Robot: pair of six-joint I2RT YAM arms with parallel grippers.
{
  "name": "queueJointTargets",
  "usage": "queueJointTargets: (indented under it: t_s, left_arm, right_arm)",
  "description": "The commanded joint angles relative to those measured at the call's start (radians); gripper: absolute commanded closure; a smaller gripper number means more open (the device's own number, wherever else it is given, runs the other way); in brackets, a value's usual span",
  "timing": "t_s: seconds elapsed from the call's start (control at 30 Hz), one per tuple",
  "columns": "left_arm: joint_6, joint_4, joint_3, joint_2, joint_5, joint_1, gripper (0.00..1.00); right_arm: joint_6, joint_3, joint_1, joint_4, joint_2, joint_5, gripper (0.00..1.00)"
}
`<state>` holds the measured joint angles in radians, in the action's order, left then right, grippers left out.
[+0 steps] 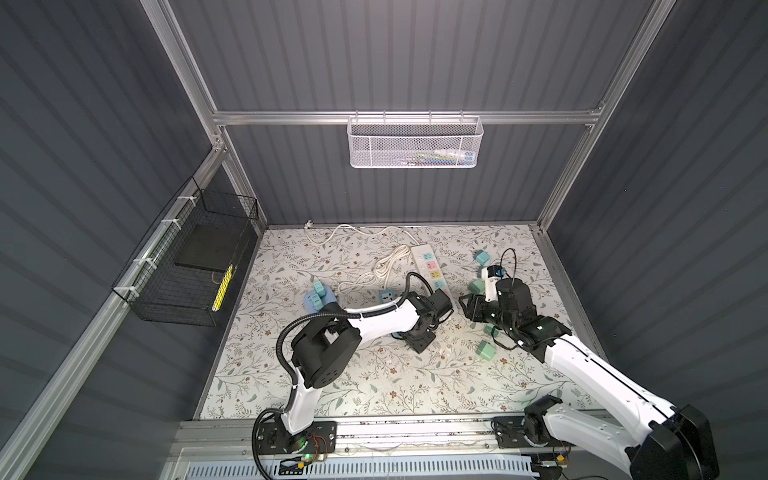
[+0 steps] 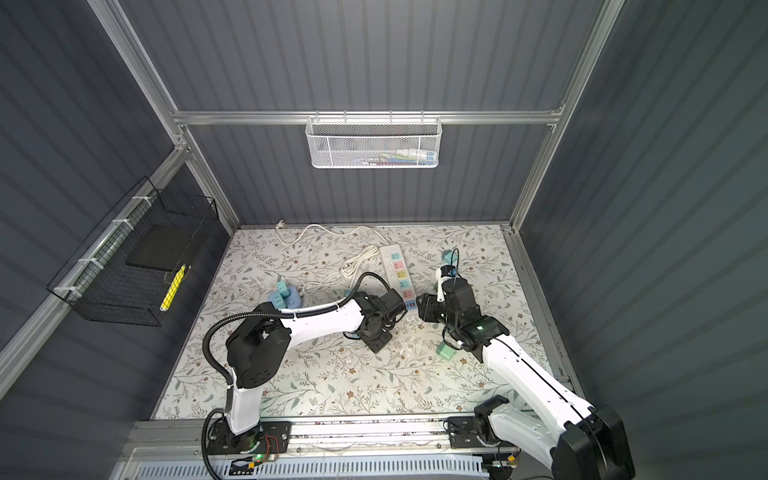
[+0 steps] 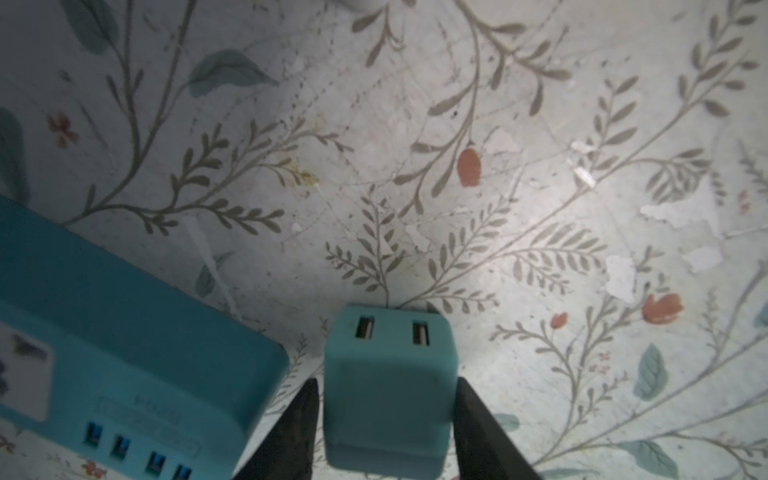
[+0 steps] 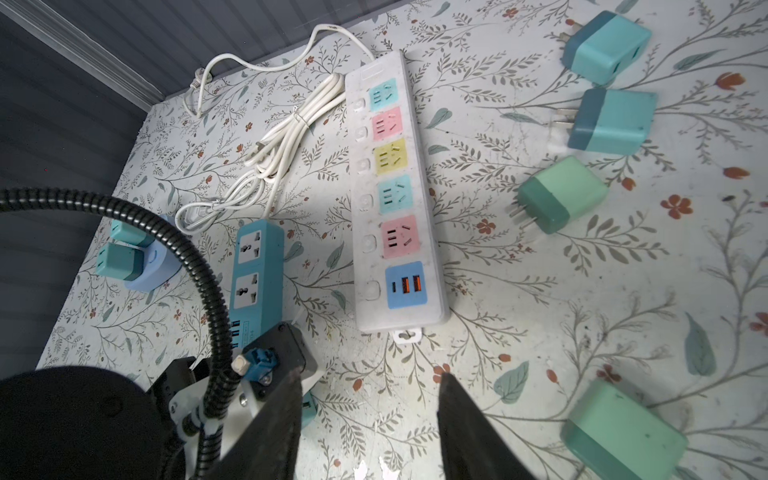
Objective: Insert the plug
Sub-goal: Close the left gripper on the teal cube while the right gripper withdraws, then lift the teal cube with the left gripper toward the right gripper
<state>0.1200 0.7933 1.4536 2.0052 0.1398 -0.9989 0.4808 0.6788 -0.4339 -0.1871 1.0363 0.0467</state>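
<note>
The left tool [image 3: 387,380] stands half open around the small teal plastic cube plug [image 3: 386,399], near the middle of the desk [image 3: 540,166], beside the blue plastic socket box [image 3: 124,332]. The right tool [image 4: 370,374] is open and empty.

A robotics lab test cell: an aluminium frame [image 1: 282,118] with grey ribbed panels [image 1: 395,54] encloses a floral-covered desk [image 1: 374,382], with the left arm [image 1: 382,318] and right arm [image 1: 602,374] bolted to a front rail [image 1: 415,430] and a white mesh basket [image 1: 413,145] hung above.
</note>
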Motion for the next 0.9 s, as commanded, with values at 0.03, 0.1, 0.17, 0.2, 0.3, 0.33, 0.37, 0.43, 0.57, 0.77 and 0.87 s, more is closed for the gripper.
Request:
queueJointTargets:
  t_s: [0.03, 0.1, 0.17, 0.2, 0.3, 0.33, 0.37, 0.43, 0.57, 0.77, 0.87]
  left_arm:
    - [0.010, 0.008, -0.021, 0.016, -0.025, 0.000, 0.53]
    - [0.016, 0.005, -0.025, 0.018, -0.024, -0.002, 0.56]
    - [0.017, 0.004, -0.030, 0.018, -0.021, -0.003, 0.56]
    - [0.017, 0.002, -0.032, 0.017, -0.018, -0.003, 0.56]
    - [0.019, 0.000, -0.032, 0.019, -0.013, -0.004, 0.54]
    - [0.020, 0.001, -0.031, 0.022, -0.014, -0.006, 0.52]
    - [0.020, 0.001, -0.031, 0.023, -0.014, -0.007, 0.51]
    - [0.022, 0.000, -0.062, 0.024, -0.008, -0.009, 0.50]
    - [0.023, -0.003, -0.073, 0.023, -0.008, -0.010, 0.49]
    - [0.028, -0.013, -0.089, 0.012, 0.000, -0.010, 0.58]
    - [0.025, -0.034, -0.101, -0.019, 0.006, -0.016, 0.68]
  right_arm:
    - [-0.015, -0.011, 0.006, 0.012, -0.003, 0.009, 0.46]
    - [-0.016, -0.011, 0.006, 0.010, -0.003, 0.010, 0.46]
    - [-0.017, -0.011, 0.007, 0.007, -0.005, 0.006, 0.46]
    - [-0.018, -0.010, 0.008, 0.004, -0.008, 0.003, 0.46]
    - [-0.019, -0.010, 0.009, 0.003, -0.010, 0.002, 0.44]
    - [-0.020, -0.008, 0.010, -0.001, -0.008, 0.001, 0.43]
    - [-0.019, -0.007, 0.010, -0.002, -0.008, 0.001, 0.43]
    - [-0.019, -0.006, 0.011, -0.002, -0.008, 0.001, 0.43]
    - [-0.022, -0.002, 0.012, -0.005, -0.006, -0.003, 0.42]
    - [-0.027, 0.002, 0.014, -0.015, -0.010, -0.009, 0.42]
    - [-0.033, 0.007, 0.015, -0.027, -0.017, -0.014, 0.42]
